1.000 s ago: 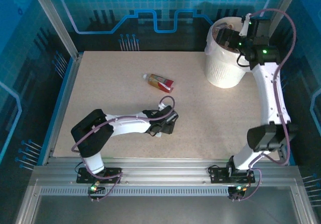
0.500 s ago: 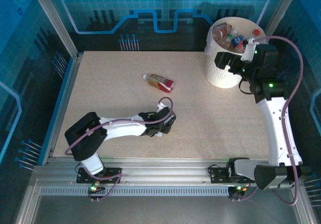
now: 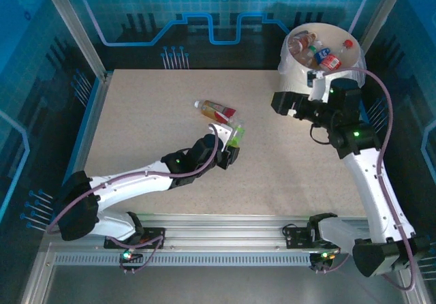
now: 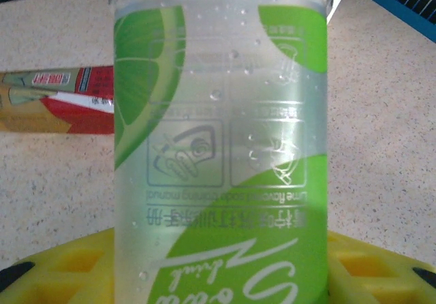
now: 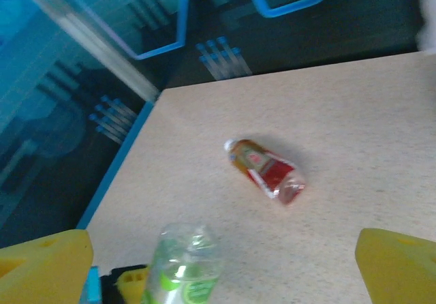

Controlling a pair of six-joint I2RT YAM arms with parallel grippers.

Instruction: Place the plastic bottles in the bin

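**Green bottle gripped; the handover is next**

The left end effector (image 3: 230, 151) is closed on a green bottle (image 3: 236, 134). The bin (image 3: 293, 79) stands well off to its right and farther out, so the next move is probably a handover to the right end effector. A red bottle (image 3: 216, 111) lies on the desk (image 3: 136, 113) just beyond it. The right end effector (image 3: 281, 104) hovers near the bin, wide open and empty.

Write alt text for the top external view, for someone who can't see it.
The left gripper is shut on a green-label bottle mid-table, next to a red-label bottle lying on the table. The open right gripper hangs by the white bin, which holds several bottles.
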